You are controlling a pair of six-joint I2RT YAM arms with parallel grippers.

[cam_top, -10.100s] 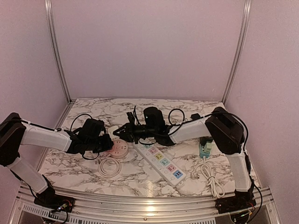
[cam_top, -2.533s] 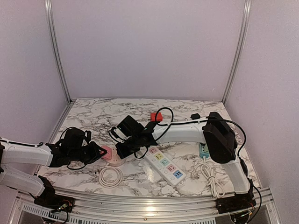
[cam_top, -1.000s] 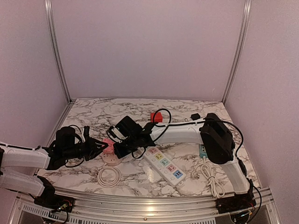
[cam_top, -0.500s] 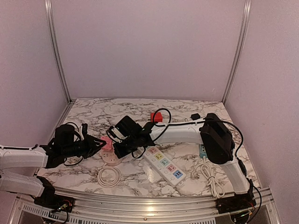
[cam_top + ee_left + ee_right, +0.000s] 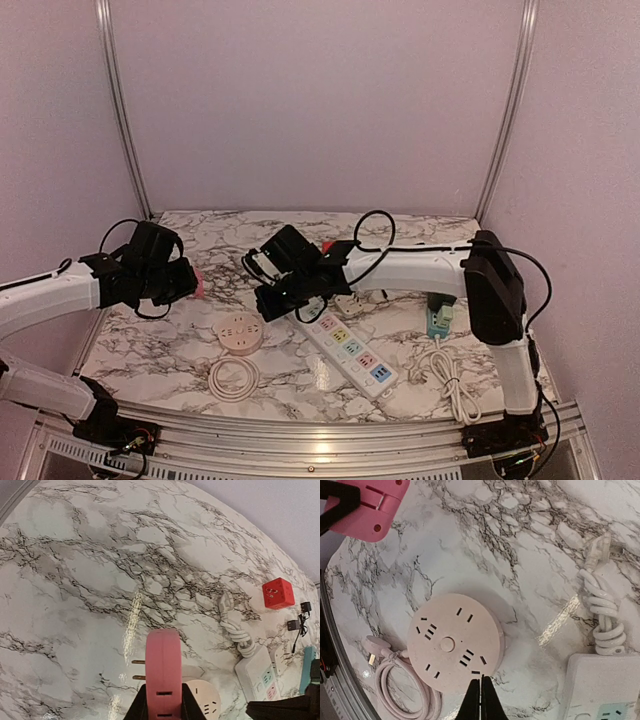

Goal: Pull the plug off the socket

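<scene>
While looking down from the top camera, find the pink plug (image 5: 197, 285) up in the air at the left, out of the socket and well apart from it, pinched by the left gripper (image 5: 188, 283). From the left wrist, see that plug edge-on and upright between two dark fingers (image 5: 139, 710), jaws partly spread and clamped against its flat sides, with two metal prongs (image 5: 139, 677) sticking out to the left into free air. Below and to the right of it, find the round socket (image 5: 454, 650) lying flat on the marble table (image 5: 160, 350), slots all showing. Note the right gripper (image 5: 481, 700) over the right rim of that socket, jaws pressed together on nothing; touching the rim or just above it, cannot tell. Follow the cord (image 5: 405, 690) of the socket into a loose coil just beside it toward the near edge, ending in a small plug (image 5: 374, 649) flat on the marble. Right of the socket, find the white power strip (image 5: 350, 350) with coloured outlets, lying on a diagonal, and at its far end a bundled white cable (image 5: 602, 615). Farther back, spot a red cube (image 5: 278, 593); over on the right side, a teal block (image 5: 440, 318) and near it another bundled white cord (image 5: 452, 385).
</scene>
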